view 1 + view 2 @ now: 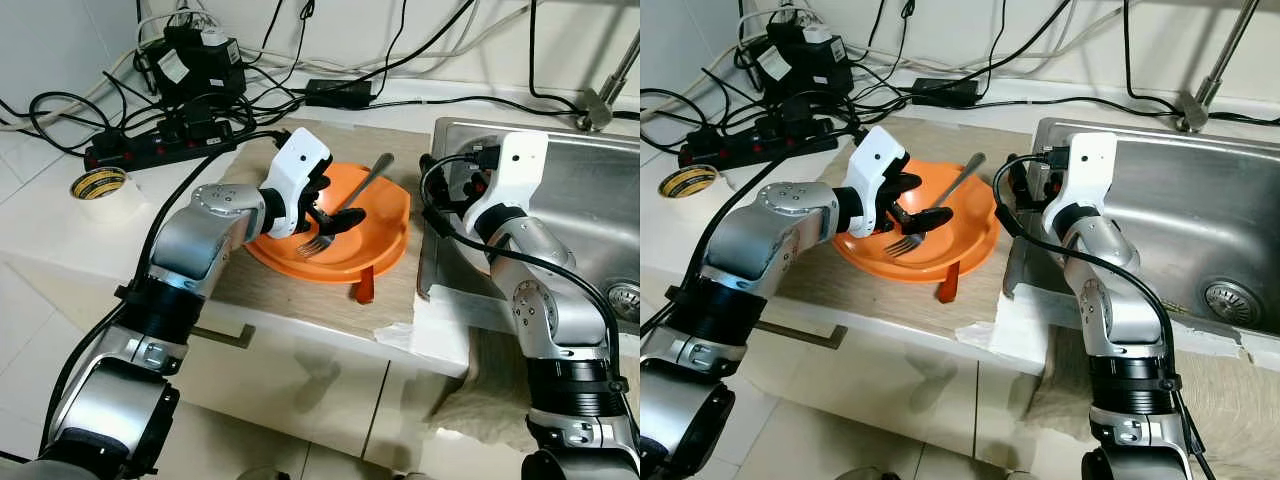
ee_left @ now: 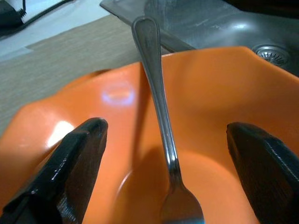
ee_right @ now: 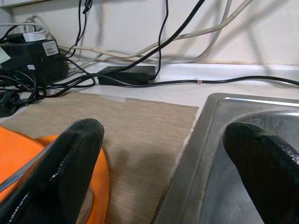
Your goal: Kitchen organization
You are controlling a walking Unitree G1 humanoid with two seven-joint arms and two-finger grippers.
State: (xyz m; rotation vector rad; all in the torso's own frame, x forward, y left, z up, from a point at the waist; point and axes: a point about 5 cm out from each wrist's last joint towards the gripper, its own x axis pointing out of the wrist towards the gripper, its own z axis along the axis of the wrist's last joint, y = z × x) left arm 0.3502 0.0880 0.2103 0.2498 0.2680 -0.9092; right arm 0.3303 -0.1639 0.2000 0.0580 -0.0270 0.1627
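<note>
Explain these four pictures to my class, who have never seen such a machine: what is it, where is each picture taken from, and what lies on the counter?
This is a humanoid robot with two silver arms, each ending in a gripper of two black fingers. The two wide pictures come from cameras in its head, looking down at a kitchen counter. The two close-ups come from cameras on its wrists, looking along the fingers.

On the counter's mat sits an orange bowl with a metal fork lying in it. The left gripper is open in the bowl, one finger on each side of the fork, not yet closed on it. The right gripper is open too, at the edge of the steel sink, holding nothing. Behind are a power strip with cables, and a tape roll to the left.
</note>
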